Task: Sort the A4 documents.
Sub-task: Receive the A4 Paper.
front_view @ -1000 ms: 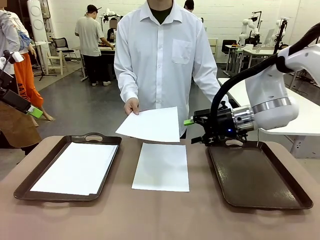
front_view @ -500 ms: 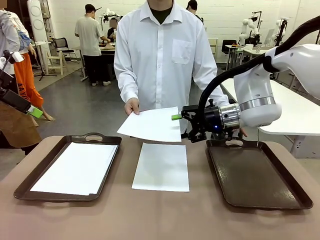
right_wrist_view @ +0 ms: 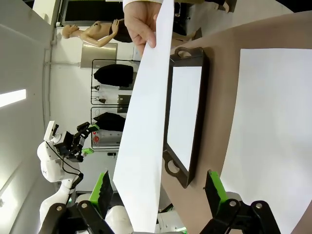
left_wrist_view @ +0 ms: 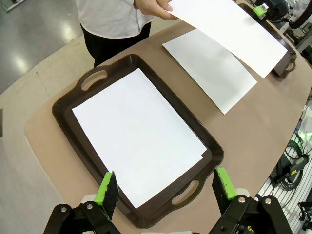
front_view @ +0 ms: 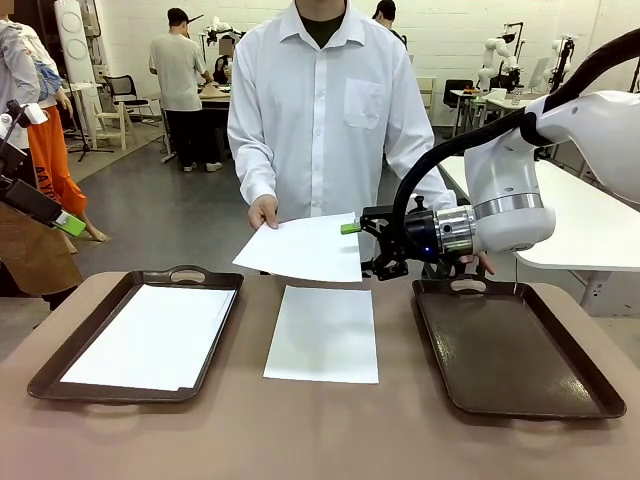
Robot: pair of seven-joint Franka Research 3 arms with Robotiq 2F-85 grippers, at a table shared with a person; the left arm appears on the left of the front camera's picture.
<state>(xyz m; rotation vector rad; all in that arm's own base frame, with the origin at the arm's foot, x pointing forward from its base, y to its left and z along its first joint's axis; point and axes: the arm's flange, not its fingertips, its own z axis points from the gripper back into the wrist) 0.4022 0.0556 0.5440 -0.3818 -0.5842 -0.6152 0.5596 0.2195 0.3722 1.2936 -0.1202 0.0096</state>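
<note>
Front view, held sheet (front_view: 300, 248): person's hand (front_view: 264, 212) is holding it out, a handoff I'd guess; loose sheet (front_view: 322, 335) lying on the table (front_view: 300, 430); stack (front_view: 150, 338) sitting in the left tray (front_view: 110, 394)
Right gripper (front_view: 360, 250): spread around its edge, not pinching; edging closer than before
Left gripper (left_wrist_view: 166, 181): hovering spread above the stack

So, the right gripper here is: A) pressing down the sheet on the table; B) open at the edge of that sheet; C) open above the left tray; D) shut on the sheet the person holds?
B: the right gripper stands wide open, with the edge of the sheet in the person's hand between its jaws.
</note>
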